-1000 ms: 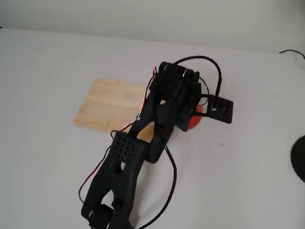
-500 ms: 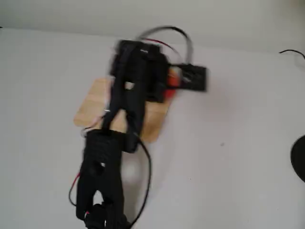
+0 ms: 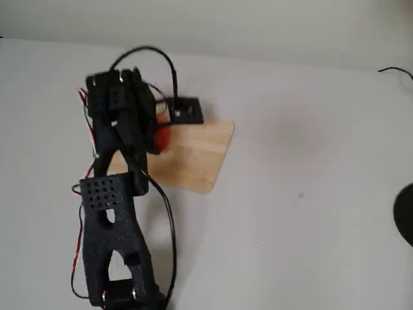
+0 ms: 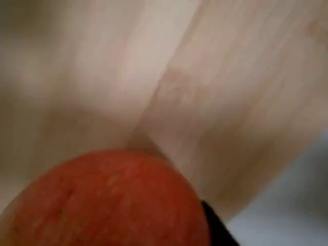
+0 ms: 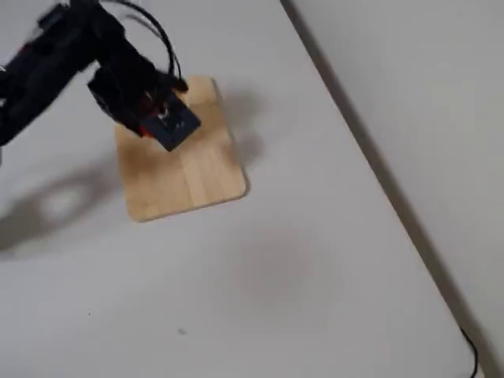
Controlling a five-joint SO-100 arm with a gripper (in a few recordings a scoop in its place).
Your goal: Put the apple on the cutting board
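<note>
The red apple (image 3: 163,137) sits between the fingers of my black gripper (image 3: 158,132), which is shut on it. It hangs over the left half of the light-wood cutting board (image 3: 197,155), and the arm covers much of that half. In the wrist view the apple (image 4: 107,200) fills the lower left, with the cutting board (image 4: 230,97) close behind it and one black fingertip (image 4: 218,230) beside it. In the other fixed view the gripper (image 5: 150,118) hovers over the board's (image 5: 193,177) far end. Whether the apple touches the wood I cannot tell.
The board lies on a white table (image 3: 310,161). A dark round object (image 3: 406,216) pokes in at the right edge, and a thin black cable (image 3: 395,70) lies at the far right. A wall runs along the table's edge (image 5: 370,150).
The arm has swung left from beside the board's right end, carrying the apple. The apple now hangs over the board's left half.
</note>
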